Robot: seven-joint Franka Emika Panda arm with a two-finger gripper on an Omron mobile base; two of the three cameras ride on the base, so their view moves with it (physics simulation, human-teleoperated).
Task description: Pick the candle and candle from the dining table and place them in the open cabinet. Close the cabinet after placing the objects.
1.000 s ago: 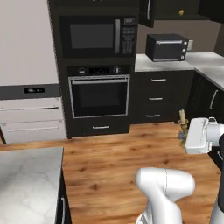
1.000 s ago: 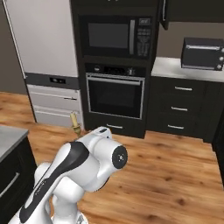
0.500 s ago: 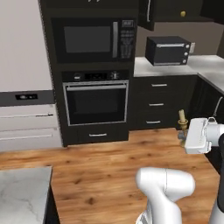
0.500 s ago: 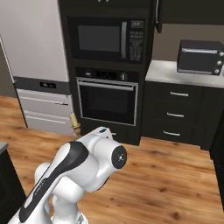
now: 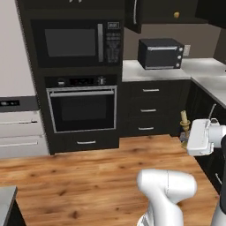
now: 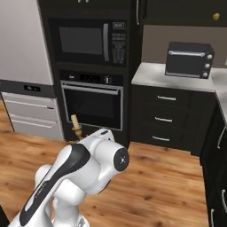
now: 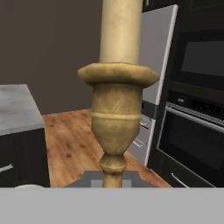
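The gripper (image 7: pixel 112 177) is clenched on the stem of the candle (image 7: pixel 118 83), a cream taper in a brass candlestick, held upright. Its fingertips are hard to make out, so how deep the grip sits is unclear. In the left base view the candle (image 5: pixel 184 124) rides beside the hand, right of the oven (image 5: pixel 82 107) and below the toaster oven (image 5: pixel 160 53). A cabinet (image 5: pixel 133 13) door stands ajar above the oven's right. The thin stem could slip or tilt in transit, and the tall taper may clip the door on entry.
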